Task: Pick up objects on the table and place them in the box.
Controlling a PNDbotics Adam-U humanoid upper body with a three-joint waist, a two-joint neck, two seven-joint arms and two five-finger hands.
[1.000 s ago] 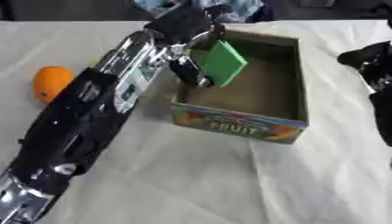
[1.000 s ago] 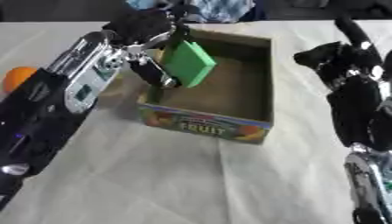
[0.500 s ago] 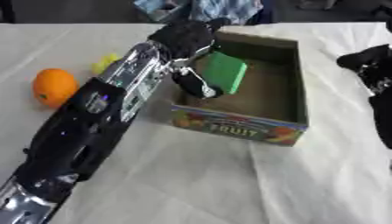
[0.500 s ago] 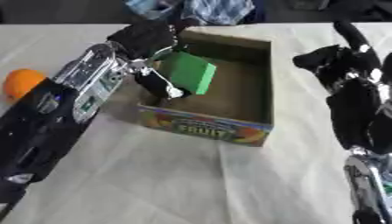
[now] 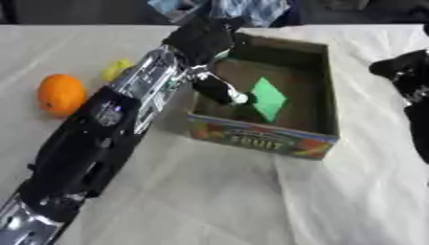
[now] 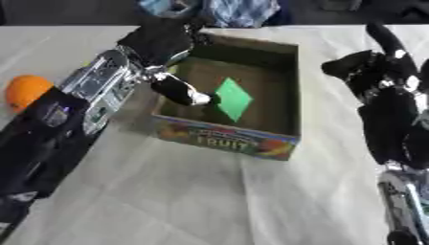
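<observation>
1. The box (image 5: pixel 276 141), open-topped brown cardboard with a coloured fruit print on its near wall, sits toward the far edge of the bench (image 5: pixel 209 201), which is covered in a wrinkled white cloth.
2. The left hand (image 5: pixel 205 40) reaches over the box's left wall from the near-left side. Its fingers (image 5: pixel 220 91) point roughly level into the box, relaxed and extended, not curled round anything.
3. A green block (image 5: pixel 268 98) lies inside the box, tilted on edge against the floor, near the middle. Fingertip and block sit just beside each other; whether they touch cannot be told.
4. The left forearm, black with silver panels, runs diagonally from the near-left corner of the bench up to the box and hides the cloth beneath it.
5. An orange (image 5: pixel 60 93) rests on the bench toward the left edge, well apart from the box.
6. A small yellow thing (image 5: pixel 116 70) lies farther back between the orange and the forearm, partly hidden by the arm; its shape cannot be made out.
7. The right hand (image 6: pixel 373 64) shows at the right edge, beside the box's right wall but apart from it, fingers relaxed with one raised, holding nothing.
8. Blue and white fabric (image 5: pixel 251 9) lies beyond the far edge.
</observation>
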